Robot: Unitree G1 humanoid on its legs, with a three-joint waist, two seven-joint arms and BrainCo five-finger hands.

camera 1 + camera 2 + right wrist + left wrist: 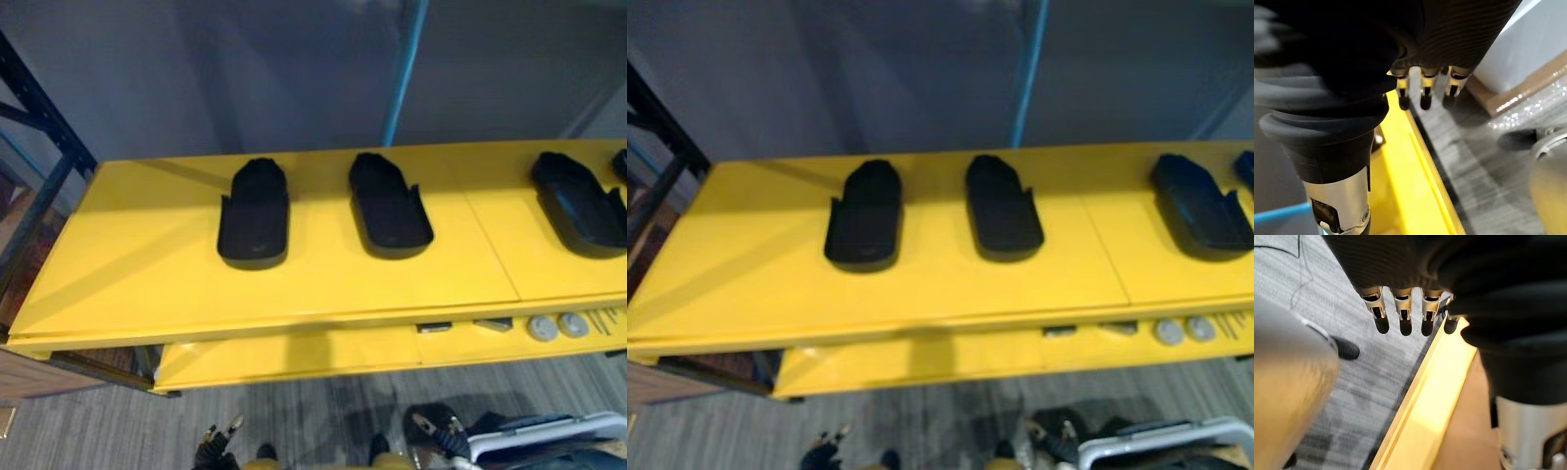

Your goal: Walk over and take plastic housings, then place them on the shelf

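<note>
Left hand (pixel 1403 313) hangs over the grey floor (pixel 1352 396), just beside the front edge of the yellow shelf (pixel 1425 396), fingers straight and loose, empty. Right hand (pixel 1424 90) hangs the same way by that edge. On the lower ledge (pixel 294 357) lie two dark blocks (pixel 434 328), two grey discs (pixel 542 327) and some screws (pixel 602 318). The top board (pixel 127 284) bears three black plastic housings (pixel 255 215) in a row, well apart. A fourth housing (pixel 620 164) is cut off at the right. Bare yellow lies to their left and along the front. A blue post (pixel 404 69) rises behind.
</note>
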